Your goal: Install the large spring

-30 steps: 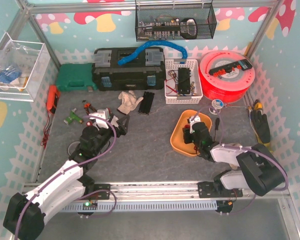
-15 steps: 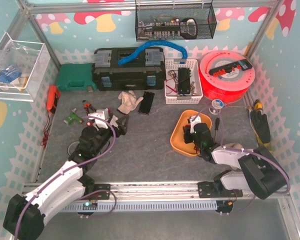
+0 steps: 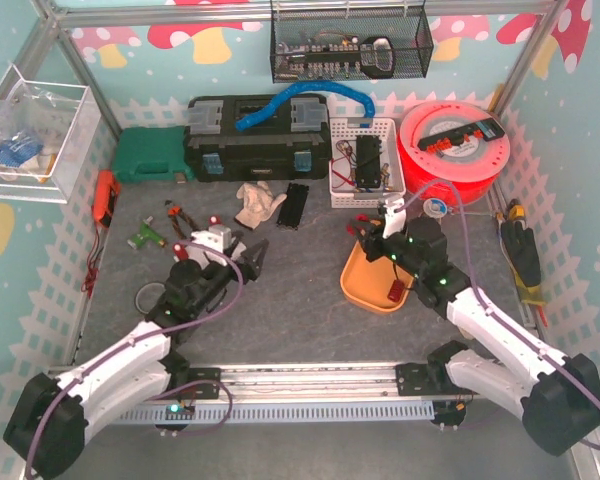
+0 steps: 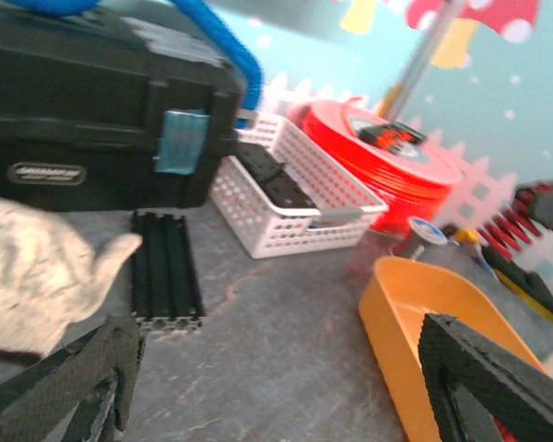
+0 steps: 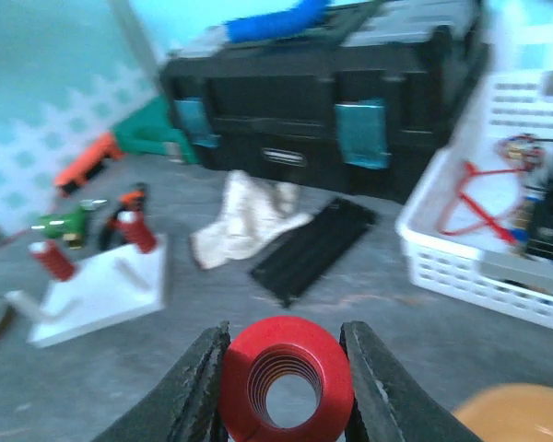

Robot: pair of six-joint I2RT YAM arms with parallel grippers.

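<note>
Grey matting is spread over the tabletop, with clutter lined along the far edge: a black toolbox [image 3: 258,135], a white basket [image 3: 365,160], and a red spool [image 3: 450,140] toward the far right corner.

And the large spring [image 5: 290,343] is up in the air. It is clamped between the fingers of the right gripper [image 5: 286,387] and held above the far rim of the orange tray [image 3: 360,280], right of the table's middle. From the wrist view it is seen end-on, so its long axis is judged to run along the fingers, roughly level, aimed toward the far left.

Now the target: a white peg plate [image 5: 106,285] is seen toward the left edge, ahead and left of the spring. What look like red springs are seated on two of its pegs, and two bare pegs are left on the plate. One of those bare pegs is judged the likely seat, though this cannot be confirmed. The pegs rise from the plate, so the spring's axis will need turning before it can be slid on.

The left gripper [image 4: 276,345] is spread wide and empty, and is far nearer the plate. From overhead it appears to be parked on the side facing the spring, so the approach may be crowded. A glove [image 3: 260,203] and a black rail [image 3: 296,205] lie farther back, off the line.
</note>
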